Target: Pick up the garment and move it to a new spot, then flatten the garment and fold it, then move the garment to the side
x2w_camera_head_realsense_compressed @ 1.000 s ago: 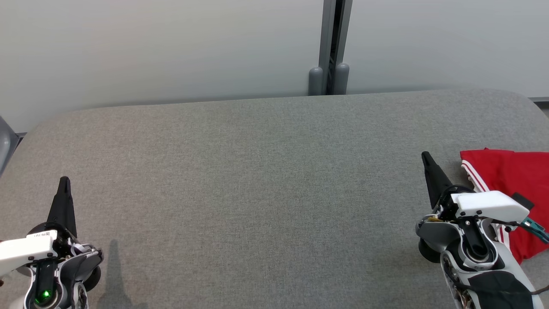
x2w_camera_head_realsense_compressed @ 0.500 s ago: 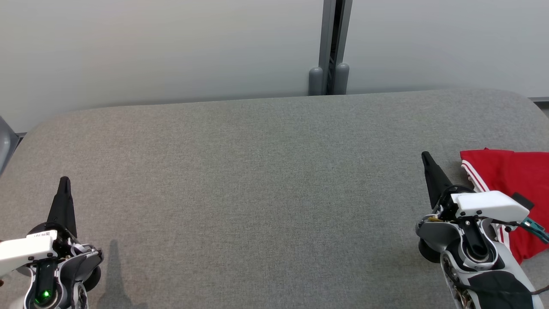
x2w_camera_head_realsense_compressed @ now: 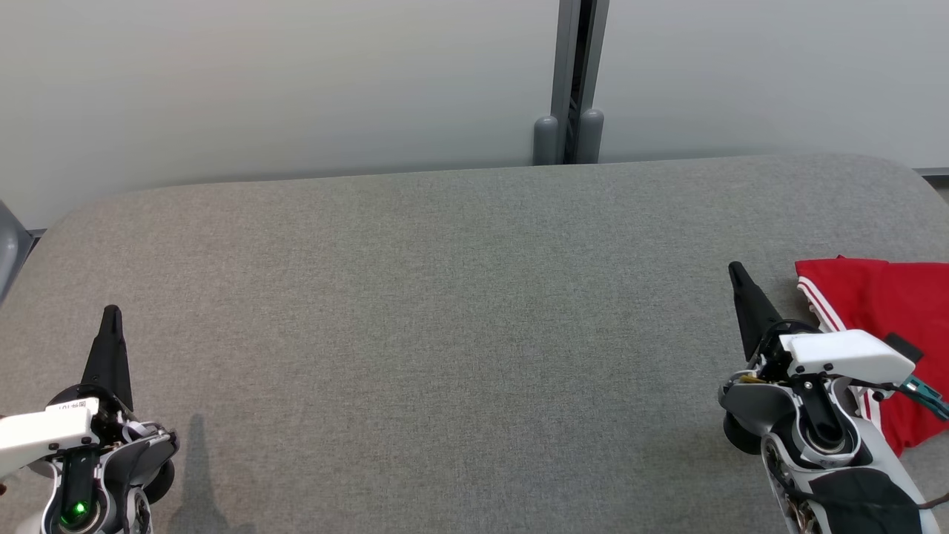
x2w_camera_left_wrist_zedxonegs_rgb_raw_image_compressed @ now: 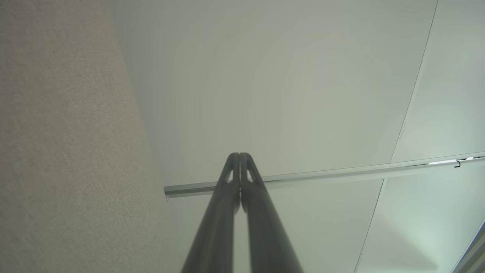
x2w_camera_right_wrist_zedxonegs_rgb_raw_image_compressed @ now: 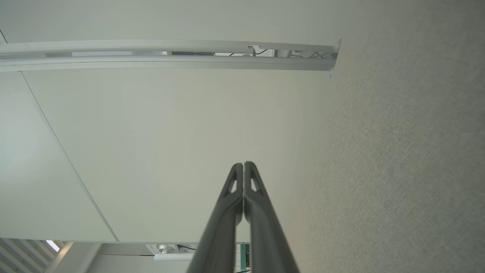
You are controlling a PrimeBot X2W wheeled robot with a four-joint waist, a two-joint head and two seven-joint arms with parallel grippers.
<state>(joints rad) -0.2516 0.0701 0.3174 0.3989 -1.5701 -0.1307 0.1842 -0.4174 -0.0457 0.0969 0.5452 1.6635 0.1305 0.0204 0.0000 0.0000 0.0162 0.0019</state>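
A red garment (x2w_camera_head_realsense_compressed: 886, 311) with white stripes lies folded at the right edge of the grey table (x2w_camera_head_realsense_compressed: 445, 311), partly hidden behind my right wrist. My right gripper (x2w_camera_head_realsense_compressed: 736, 271) is shut and empty, its tip pointing up just left of the garment. At the lower left my left gripper (x2w_camera_head_realsense_compressed: 111, 311) is also shut and holds nothing. In the left wrist view the left gripper (x2w_camera_left_wrist_zedxonegs_rgb_raw_image_compressed: 239, 155) has its fingers pressed together. The right gripper (x2w_camera_right_wrist_zedxonegs_rgb_raw_image_compressed: 243, 164) in the right wrist view shows the same closed, empty fingers.
A pale wall (x2w_camera_head_realsense_compressed: 259, 81) with a grey vertical post (x2w_camera_head_realsense_compressed: 574, 81) stands behind the table's far edge. The table's corners are rounded, and a grey object (x2w_camera_head_realsense_compressed: 9, 248) shows at the far left edge.
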